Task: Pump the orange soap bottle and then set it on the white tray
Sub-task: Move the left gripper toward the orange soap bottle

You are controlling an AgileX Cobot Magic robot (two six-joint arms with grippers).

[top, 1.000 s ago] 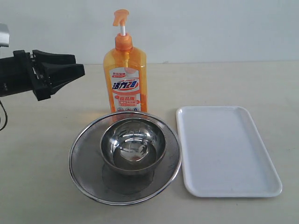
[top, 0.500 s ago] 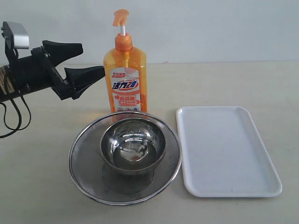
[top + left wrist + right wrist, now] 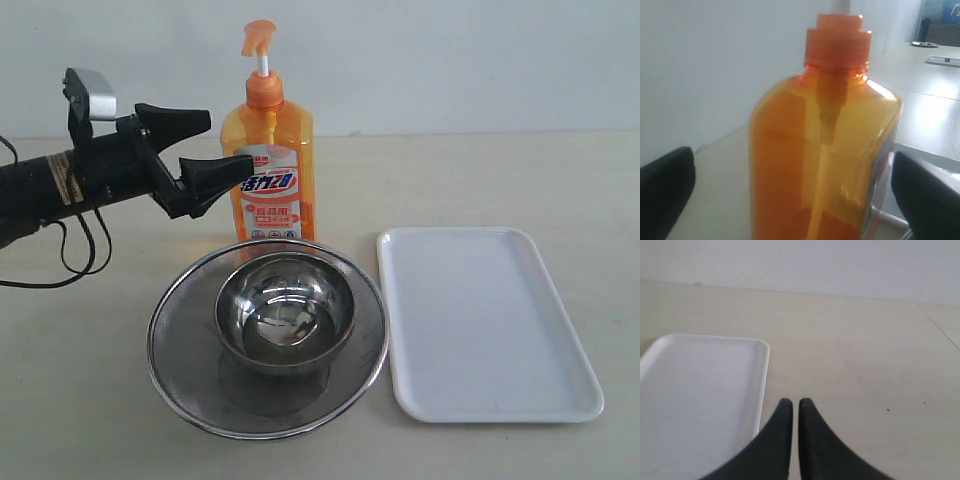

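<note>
One tall translucent orange soap bottle (image 3: pixel 270 135) stands upright.

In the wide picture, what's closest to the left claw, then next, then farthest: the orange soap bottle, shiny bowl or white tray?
1. Tall orange plastic soap bottle, right beside the open left gripper, at the back.
2. Small round steel bowl, in front of the bottle, in the middle.
3. Flat white rectangular plastic tray, far over on the right.
</note>
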